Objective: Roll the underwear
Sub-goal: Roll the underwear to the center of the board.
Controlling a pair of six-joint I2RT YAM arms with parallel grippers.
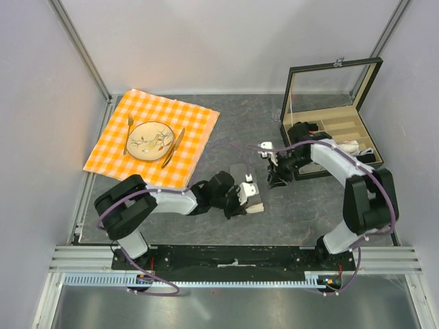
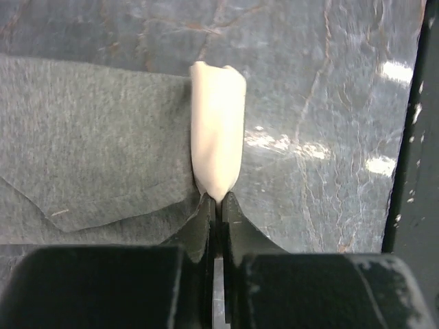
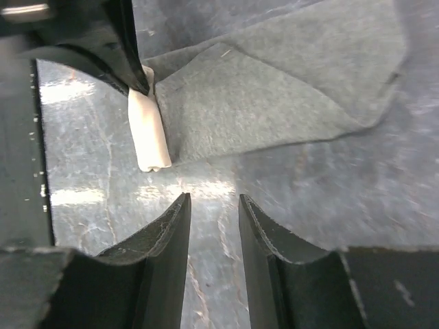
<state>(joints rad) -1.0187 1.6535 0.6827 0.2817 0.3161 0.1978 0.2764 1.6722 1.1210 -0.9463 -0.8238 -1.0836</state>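
Note:
The underwear [image 2: 89, 157] is a mid-grey cloth lying folded on the dark table between the two arms, also in the top view [image 1: 241, 173]. Its cream-white strip [image 2: 218, 123] is bunched into a narrow roll along one edge. My left gripper [image 2: 218, 200] is shut on the near end of that strip. In the right wrist view the grey underwear [image 3: 274, 96] spreads up and right, and its white strip [image 3: 149, 133] hangs from the left arm's fingers [image 3: 127, 48]. My right gripper [image 3: 212, 200] stands open just short of the strip's free end, with nothing between its fingers.
An orange-and-white checked cloth [image 1: 152, 110] at the back left carries a plate [image 1: 151, 139], a fork [image 1: 129, 131] and a knife [image 1: 173, 147]. An open wooden box [image 1: 336, 127] with a glass lid stands at the right, close behind the right arm.

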